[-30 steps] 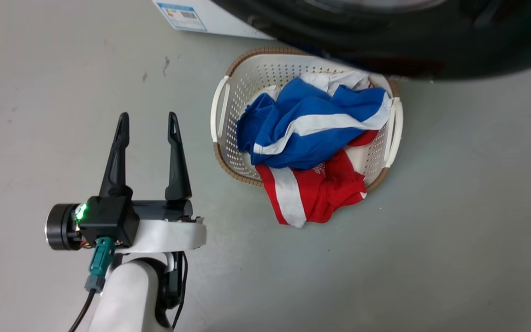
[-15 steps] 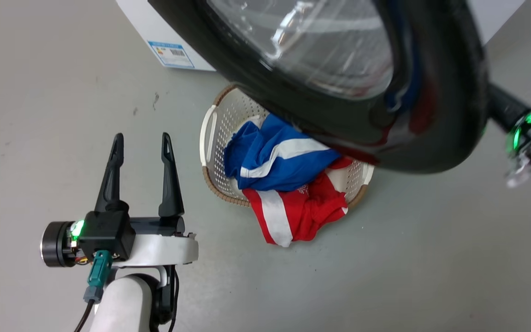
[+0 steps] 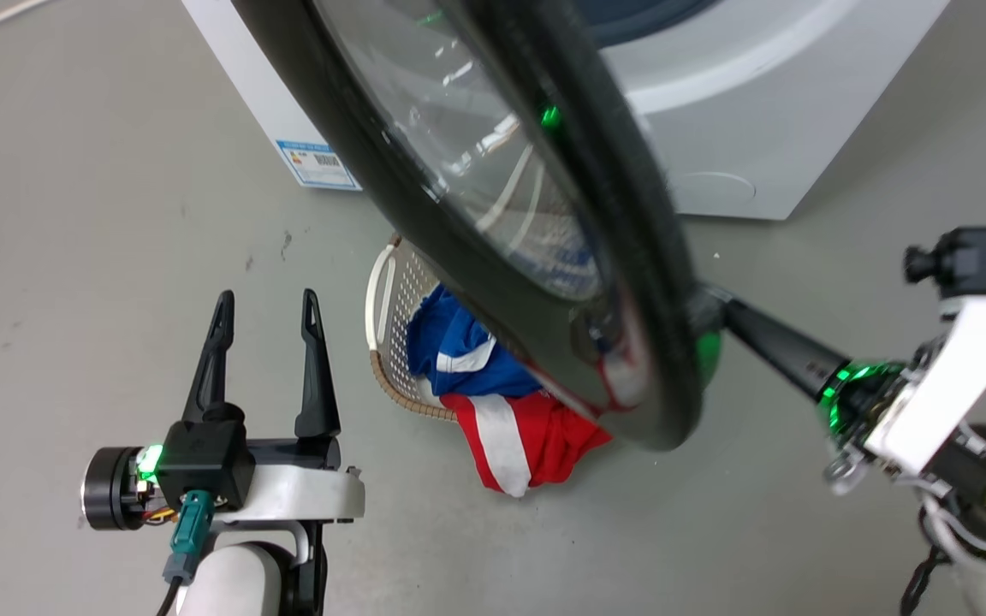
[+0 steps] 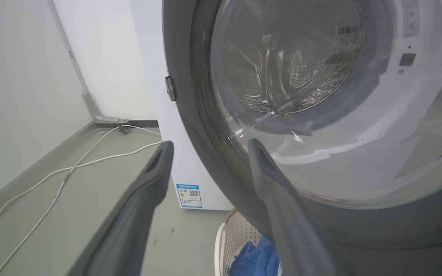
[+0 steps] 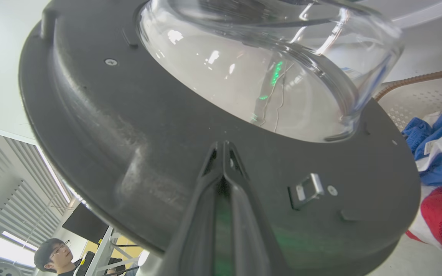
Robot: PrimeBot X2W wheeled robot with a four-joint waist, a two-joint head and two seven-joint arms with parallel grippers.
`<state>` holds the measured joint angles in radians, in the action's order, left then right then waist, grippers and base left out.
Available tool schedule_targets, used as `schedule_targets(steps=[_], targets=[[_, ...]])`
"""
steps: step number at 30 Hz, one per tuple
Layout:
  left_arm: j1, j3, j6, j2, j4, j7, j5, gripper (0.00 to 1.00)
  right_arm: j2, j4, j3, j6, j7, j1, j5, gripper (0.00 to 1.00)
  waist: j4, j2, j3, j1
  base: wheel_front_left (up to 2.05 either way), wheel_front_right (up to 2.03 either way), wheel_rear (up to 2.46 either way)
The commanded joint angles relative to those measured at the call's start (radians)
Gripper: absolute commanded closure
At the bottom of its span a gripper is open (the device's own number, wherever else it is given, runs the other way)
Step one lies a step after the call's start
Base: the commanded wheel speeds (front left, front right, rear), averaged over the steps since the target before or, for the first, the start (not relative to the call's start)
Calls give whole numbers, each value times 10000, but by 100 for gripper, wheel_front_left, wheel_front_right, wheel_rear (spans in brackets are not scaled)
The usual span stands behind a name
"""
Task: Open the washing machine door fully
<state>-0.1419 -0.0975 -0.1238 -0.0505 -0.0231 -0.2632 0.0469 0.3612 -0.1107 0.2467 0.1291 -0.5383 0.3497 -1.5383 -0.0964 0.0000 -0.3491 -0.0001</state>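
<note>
The washing machine door (image 3: 638, 282), a big black disc with a clear glass bowl (image 5: 251, 69), stands swung out from the white washing machine (image 3: 733, 145) and is seen nearly edge-on in the head view. My right gripper (image 3: 714, 308) is shut, its tips (image 5: 224, 145) pressed flat against the door's black inner face (image 5: 129, 126), just left of the metal latch (image 5: 305, 189). My left gripper (image 3: 266, 308) hangs open and empty at the lower left, apart from the door. In its wrist view the door's outer rim (image 4: 190, 115) is right ahead of its spread fingers (image 4: 209, 143), with the steel drum (image 4: 301, 73) showing through the glass.
A white laundry basket (image 3: 380, 287) with blue (image 3: 450, 351) and red (image 3: 536, 436) clothes sits on the grey floor under the door's lower edge. White cables (image 4: 71, 168) lie along the wall to the machine's left. A person (image 5: 52, 253) is visible beyond the door.
The head view has tilted up, bringing the machine's front and my right arm into it. The door has turned more edge-on, with the shut right gripper against it. My left gripper has stayed open.
</note>
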Motion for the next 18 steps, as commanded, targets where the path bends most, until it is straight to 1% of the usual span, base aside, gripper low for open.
schedule_targets(steps=[1, 9, 18], targets=[[125, -7, 20, 2, 23, -24, -61, 0, -132, -146, 131, 29, 19, -225, 16, 100, 13, 0, 161, 1, 0, 0, 0], [413, 45, 63, 3, 132, -24, -88, 0, -550, -409, 1180, 29, -42, -915, 195, 100, -1, 0, 704, 1, 0, 0, 0], [650, 158, 123, 2, 160, -24, -87, 0, -1149, -61, 2448, 15, -147, -1231, 208, 100, -70, 0, 926, 1, 0, 0, 0]])
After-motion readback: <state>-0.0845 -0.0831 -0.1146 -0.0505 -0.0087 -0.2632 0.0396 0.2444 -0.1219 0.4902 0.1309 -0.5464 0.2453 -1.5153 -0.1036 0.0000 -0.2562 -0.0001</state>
